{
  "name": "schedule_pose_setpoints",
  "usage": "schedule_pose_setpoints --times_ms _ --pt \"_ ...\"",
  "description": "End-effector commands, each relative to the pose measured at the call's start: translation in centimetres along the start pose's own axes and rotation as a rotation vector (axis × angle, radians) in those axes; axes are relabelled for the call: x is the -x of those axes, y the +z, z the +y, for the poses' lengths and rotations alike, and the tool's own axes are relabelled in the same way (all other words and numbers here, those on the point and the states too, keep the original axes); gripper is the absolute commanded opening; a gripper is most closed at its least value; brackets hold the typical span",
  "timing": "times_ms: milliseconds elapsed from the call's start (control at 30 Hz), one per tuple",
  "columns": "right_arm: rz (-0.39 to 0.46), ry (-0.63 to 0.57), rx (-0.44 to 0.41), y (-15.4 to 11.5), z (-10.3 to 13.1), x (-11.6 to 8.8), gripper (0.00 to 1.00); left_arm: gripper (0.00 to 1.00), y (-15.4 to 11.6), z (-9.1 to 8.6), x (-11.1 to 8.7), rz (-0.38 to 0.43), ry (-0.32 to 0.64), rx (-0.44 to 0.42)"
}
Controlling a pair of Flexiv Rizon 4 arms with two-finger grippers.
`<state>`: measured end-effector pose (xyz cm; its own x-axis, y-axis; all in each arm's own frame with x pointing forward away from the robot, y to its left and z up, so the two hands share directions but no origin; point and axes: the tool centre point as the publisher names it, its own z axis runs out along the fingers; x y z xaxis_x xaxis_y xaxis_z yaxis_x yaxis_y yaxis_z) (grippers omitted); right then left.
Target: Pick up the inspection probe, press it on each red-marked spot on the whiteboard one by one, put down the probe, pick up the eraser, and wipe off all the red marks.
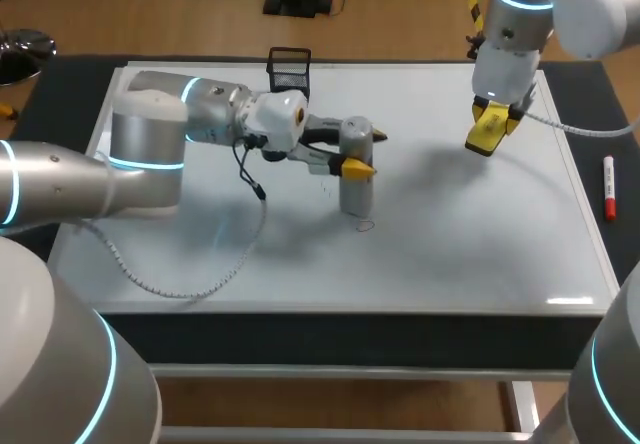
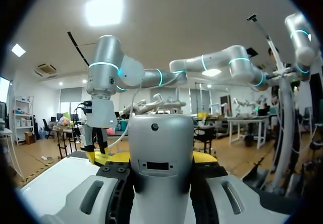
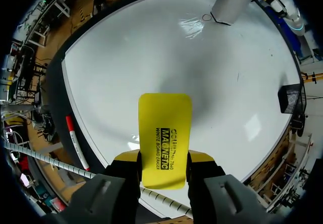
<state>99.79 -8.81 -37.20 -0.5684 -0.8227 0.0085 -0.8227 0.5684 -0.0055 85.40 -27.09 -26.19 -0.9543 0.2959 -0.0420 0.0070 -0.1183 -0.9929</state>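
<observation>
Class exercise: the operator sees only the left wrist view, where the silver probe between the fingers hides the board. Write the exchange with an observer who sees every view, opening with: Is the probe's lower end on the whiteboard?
Observer: No. In the head view the probe is upright above the whiteboard, held by the left gripper.
Operator: Any mark near it?
Observer: The right wrist view shows a small ring-shaped mark near the probe's base; I cannot tell its colour.
Operator: What does the other arm hold?
Observer: A yellow eraser, clamped in the right gripper above the board.
</observation>
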Motion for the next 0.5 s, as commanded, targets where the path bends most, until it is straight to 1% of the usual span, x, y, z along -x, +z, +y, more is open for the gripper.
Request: schedule_pose_setpoints --times_ms 33,133,333,367,400,500 --pt "0.004 -0.002 -0.001 -0.1 -0.1 0.0 0.0 0.0 -3.2 -1.8 -0.1 -0.045 0.006 0.02" --pt "0.004 -0.002 -0.001 -0.1 -0.1 0.0 0.0 0.0 -5.8 -2.6 0.7 -0.091 0.015 0.005" --pt "0.004 -0.002 -0.001 -0.1 -0.1 0.0 0.0 0.0 -10.5 -3.8 2.2 -0.148 0.032 0.007" --pt "0.004 -0.002 -0.001 -0.1 -0.1 0.0 0.0 0.0 -11.1 -4.0 2.3 -0.156 0.031 -0.004" --pt "0.004 -0.002 -0.001 -0.1 -0.1 0.0 0.0 0.0 -12.2 -4.3 2.5 -0.176 0.037 0.001" --pt "0.004 -0.002 -0.001 -0.1 -0.1 0.0 0.0 0.0 -14.3 -4.9 2.6 -0.215 0.053 0.001"
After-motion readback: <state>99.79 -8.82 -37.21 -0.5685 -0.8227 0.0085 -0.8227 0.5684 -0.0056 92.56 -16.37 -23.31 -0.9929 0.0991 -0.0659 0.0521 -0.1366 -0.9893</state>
